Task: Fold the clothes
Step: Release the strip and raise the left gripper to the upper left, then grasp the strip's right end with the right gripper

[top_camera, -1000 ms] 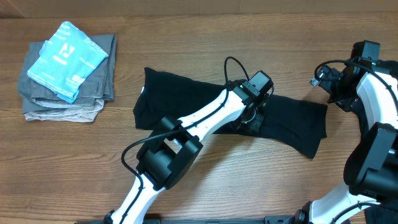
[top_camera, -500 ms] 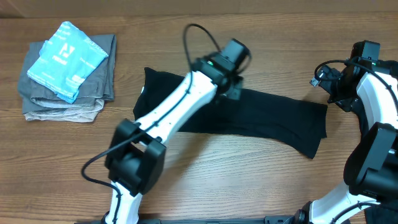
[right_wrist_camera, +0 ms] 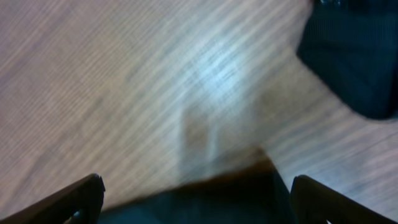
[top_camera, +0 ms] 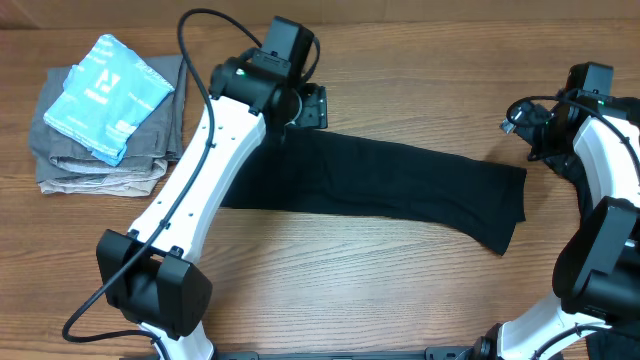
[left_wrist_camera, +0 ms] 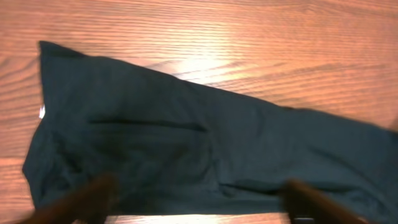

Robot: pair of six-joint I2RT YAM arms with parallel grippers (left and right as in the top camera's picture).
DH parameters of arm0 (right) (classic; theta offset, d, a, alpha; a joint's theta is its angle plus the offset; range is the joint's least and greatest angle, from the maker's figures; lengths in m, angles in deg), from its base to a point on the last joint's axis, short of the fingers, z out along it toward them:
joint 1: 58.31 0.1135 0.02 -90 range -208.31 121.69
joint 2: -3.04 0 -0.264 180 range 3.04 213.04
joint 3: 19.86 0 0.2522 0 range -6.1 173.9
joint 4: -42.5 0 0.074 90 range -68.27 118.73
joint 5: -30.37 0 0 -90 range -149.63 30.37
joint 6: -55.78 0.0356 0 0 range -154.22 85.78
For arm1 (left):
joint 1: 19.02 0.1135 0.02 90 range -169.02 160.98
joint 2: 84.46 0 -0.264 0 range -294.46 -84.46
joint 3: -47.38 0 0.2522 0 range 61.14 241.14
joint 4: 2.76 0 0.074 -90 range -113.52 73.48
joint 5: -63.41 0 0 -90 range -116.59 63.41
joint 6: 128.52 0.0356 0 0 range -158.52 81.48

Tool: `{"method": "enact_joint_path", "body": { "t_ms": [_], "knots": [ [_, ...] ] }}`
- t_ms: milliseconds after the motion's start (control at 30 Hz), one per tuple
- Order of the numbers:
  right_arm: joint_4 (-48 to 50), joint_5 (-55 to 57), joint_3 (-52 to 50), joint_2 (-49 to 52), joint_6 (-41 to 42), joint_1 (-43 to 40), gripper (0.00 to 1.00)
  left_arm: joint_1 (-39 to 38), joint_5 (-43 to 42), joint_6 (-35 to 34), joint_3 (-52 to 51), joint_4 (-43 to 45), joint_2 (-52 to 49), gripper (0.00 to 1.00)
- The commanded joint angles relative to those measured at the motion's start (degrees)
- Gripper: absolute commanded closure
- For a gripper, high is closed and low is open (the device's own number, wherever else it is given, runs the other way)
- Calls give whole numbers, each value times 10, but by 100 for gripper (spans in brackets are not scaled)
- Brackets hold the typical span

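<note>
Overhead, the left arm (top_camera: 198,170) lies across the left end of the black garment (top_camera: 400,185), hiding it there; the right arm (top_camera: 603,148) is cut off at the right edge; from the left wrist, the left gripper (left_wrist_camera: 199,205) shows only two blurred finger stubs at the bottom edge; the right wrist view is smeared throughout, the right gripper (right_wrist_camera: 199,200) clipped at the bottom, and a dark shape (right_wrist_camera: 354,56) at the top right cannot be identified.

Overhead view straight down from high up, brown wood-grain table (top_camera: 380,290) in frame, left wrist view from 11 o'clock, close above the long black soft-fabric garment (left_wrist_camera: 186,143), shared with overhead, right wrist view at 3 o'clock, blurred, very near bare wood.
</note>
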Motion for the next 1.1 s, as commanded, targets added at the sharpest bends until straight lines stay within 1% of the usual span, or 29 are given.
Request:
{"method": "enact_joint_path", "body": {
  "t_ms": [0, 200, 233, 300, 333, 367, 400, 467, 567, 733, 867, 1067],
  "knots": [
    [21, -3, 9, -11, -2, -1, 0, 19, 3, -2, 2, 0, -3, 0],
    [21, -5, 9, -11, -2, -1, 0, 21, 3, -2, 2, 0, -3, 0],
    [5, -15, 9, -11, -2, -1, 0, 20, 3, -2, 2, 0, -3, 0],
    [-77, -29, 10, -11, -3, -1, 0, 20, 3, -2, 2, 0, -3, 0],
    [-99, -29, 10, -11, -9, -2, 0, 20, 3, -2, 2, 0, -3, 0],
    [-128, -27, 10, -11, -76, -6, 0, 19, 3, -2, 2, 0, -3, 0],
    [-161, -27, 10, -11, -126, -10, 0, 20, 3, -2, 2, 0, -3, 0],
    [-200, -26, 10, -11, -155, -19, 0, 20, 3, -2, 2, 0, -3, 0],
    [-257, -28, 7, -11, -163, -35, 0, 20, 3, -2, 2, 0, -3, 0],
    [-260, -33, -5, -11, -189, -37, 0, 20, 3, -2, 2, 0, -3, 0],
    [-240, -33, -25, -10, -192, -37, 0, 20, 3, -2, 2, 0, -3, 0],
    [-181, -3, -72, -10, -193, -36, 10, 20, 3, -2, 2, 0, -3, 0]
  ]
}}
